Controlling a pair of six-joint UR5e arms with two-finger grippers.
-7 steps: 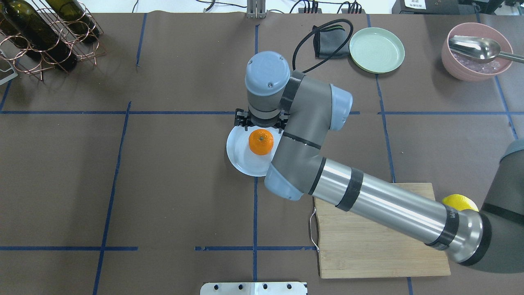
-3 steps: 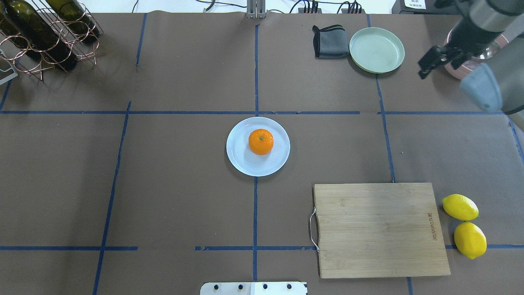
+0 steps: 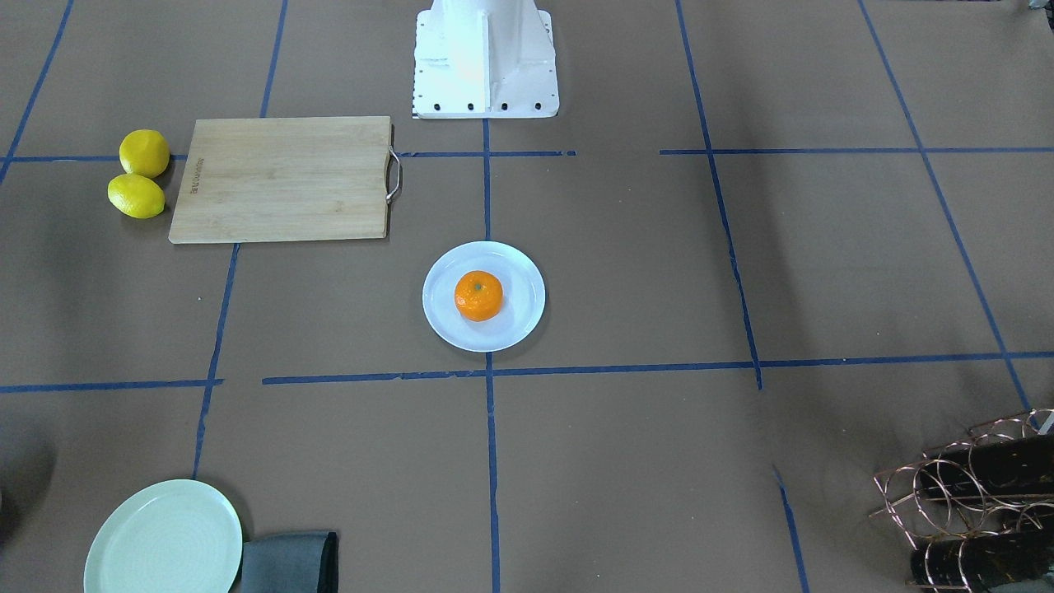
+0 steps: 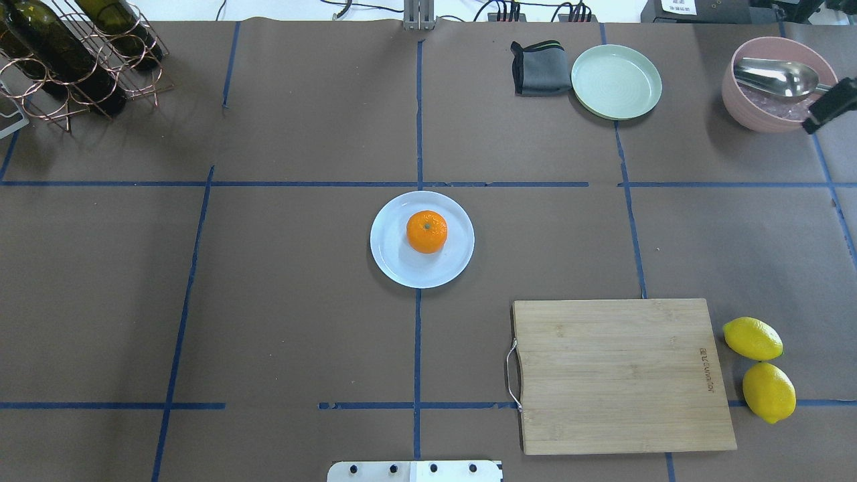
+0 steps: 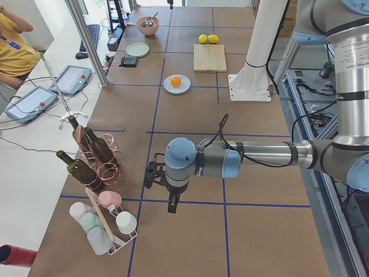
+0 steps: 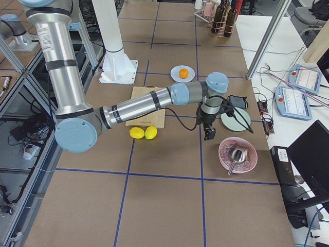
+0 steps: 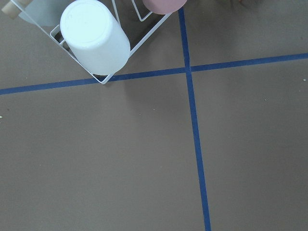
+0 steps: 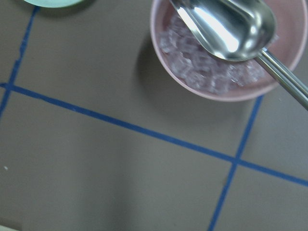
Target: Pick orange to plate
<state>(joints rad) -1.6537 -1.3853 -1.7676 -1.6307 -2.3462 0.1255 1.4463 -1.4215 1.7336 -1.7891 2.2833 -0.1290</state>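
Observation:
The orange [image 4: 426,231] sits on the pale bluish-white plate [image 4: 402,268] at the table's middle, stem spot up, with nothing touching it. The front-facing view shows the same orange [image 3: 478,295] on that plate [image 3: 517,325]. My right gripper [image 4: 829,107] shows only as a black piece at the far right edge, beside the pink bowl; it is open. In the right side view it [image 6: 209,134] hangs over the table between the mint plate and the bowl. My left gripper [image 5: 172,203] hovers far off by the cup rack; it is open too.
A wooden cutting board [image 4: 622,375] lies at the near right with two lemons [image 4: 753,338] beside it. A mint-green plate [image 4: 616,82], grey cloth [image 4: 539,68] and pink bowl [image 4: 740,100] with a metal scoop stand at the back right. A wine-bottle rack [image 4: 73,60] fills the back left.
My right arm has drawn away from the plate, swinging to the far right by the pink bowl. The orange stays on the plate, unmoved.

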